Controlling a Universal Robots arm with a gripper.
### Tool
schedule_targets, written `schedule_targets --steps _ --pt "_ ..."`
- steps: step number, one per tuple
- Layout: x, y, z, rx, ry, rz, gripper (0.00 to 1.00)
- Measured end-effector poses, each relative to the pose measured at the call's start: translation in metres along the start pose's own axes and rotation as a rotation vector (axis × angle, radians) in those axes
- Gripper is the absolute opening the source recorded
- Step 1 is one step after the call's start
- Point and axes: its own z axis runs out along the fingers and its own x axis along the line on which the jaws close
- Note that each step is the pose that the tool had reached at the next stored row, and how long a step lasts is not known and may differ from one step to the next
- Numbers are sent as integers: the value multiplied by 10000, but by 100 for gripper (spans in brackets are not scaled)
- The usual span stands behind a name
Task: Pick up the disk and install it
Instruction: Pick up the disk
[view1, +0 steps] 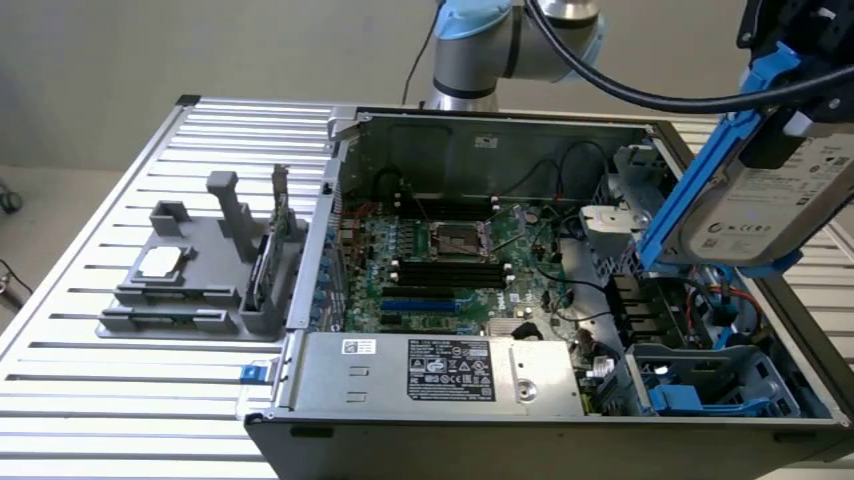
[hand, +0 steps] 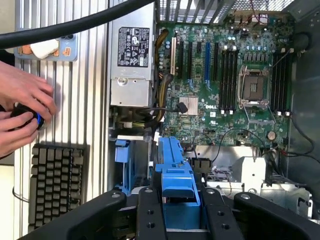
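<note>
The disk (view1: 767, 200) hangs in the air over the open computer case (view1: 334, 190), above the case's side at the exterior view's right. It is tilted steeply, its white label facing the exterior camera, and its blue carrier (hand: 176, 172) frames it. The claw (view1: 787, 95) pinches the disk by the carrier's edges; in the wrist view the black fingers (hand: 150, 215) press on both sides of the blue plastic.

Below the disk, in the case's near corner at the exterior view's right, is a drive bay (view1: 701, 385) with blue plastic parts. The motherboard (view1: 441, 265) lies flat in the case with its processor socket (view1: 461, 240) near the middle, and the grey power-supply box (view1: 441, 370) runs along the near wall.

The case rests on a table (view1: 94, 400) of ribbed silver metal slats. On the table, at the exterior view's left of the case, is a grey fixture (view1: 187, 295) carrying a small square chip (view1: 160, 262). A plain beige wall stands behind.

The arm (view1: 494, 40) rises behind the case, and a thick black cable (view1: 627, 90) loops from it toward the claw. In the wrist view a person's hands (hand: 22, 107) hold a small dark object above the table beside a black keyboard (hand: 55, 185).
</note>
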Motion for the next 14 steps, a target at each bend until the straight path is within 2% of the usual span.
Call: schedule_targets --steps 7,11,14 --pt "215 -90 -6 -40 0 1 33" --pt "369 -113 0 -50 0 1 33" --pt "470 -123 40 -50 0 1 33"
